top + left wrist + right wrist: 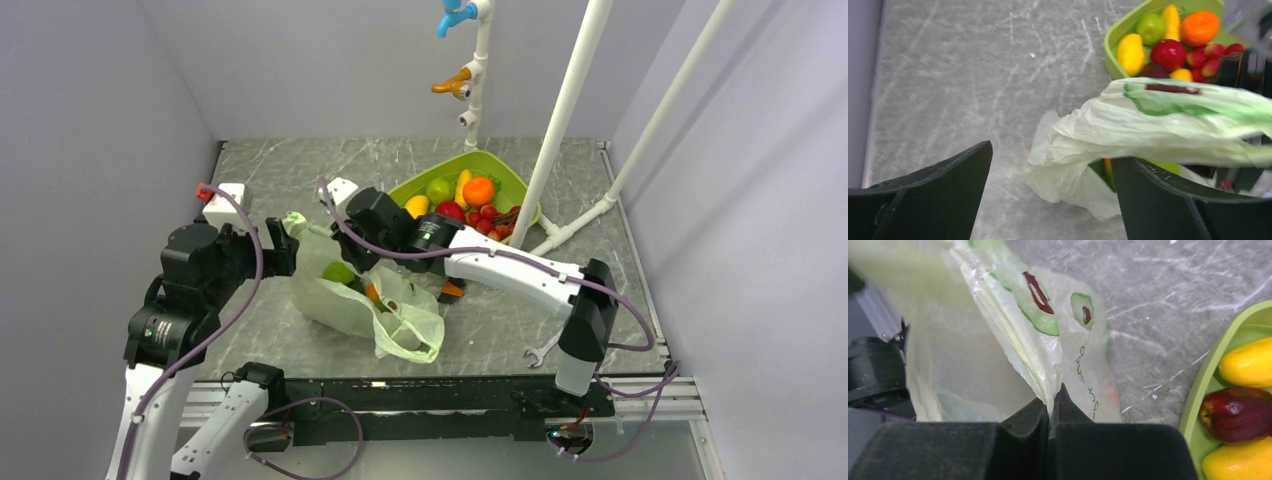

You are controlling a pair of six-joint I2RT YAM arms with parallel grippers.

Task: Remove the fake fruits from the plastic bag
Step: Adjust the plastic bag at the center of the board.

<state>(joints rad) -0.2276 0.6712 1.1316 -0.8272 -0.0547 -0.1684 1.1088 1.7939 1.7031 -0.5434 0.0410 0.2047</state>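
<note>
The pale-green plastic bag (350, 305) lies crumpled mid-table. My right gripper (362, 240) is shut on a fold of its film (1045, 385) and holds that edge up. Inside the bag show a round green fruit (338, 272) and an orange-green piece (372, 292). The left wrist view shows a green-orange piece (1108, 170) under the film. Another orange piece (452, 290) lies on the table just right of the bag. My left gripper (284, 247) is wide open at the bag's left end (1083, 145), with film between and above its fingers (1168, 200).
A green tray (440, 168) at the back right holds yellow, orange, red and green fruits and small red berries. White pipes (565, 110) rise beside it. A small wrench (540, 350) lies near the front right. Grey walls enclose the table.
</note>
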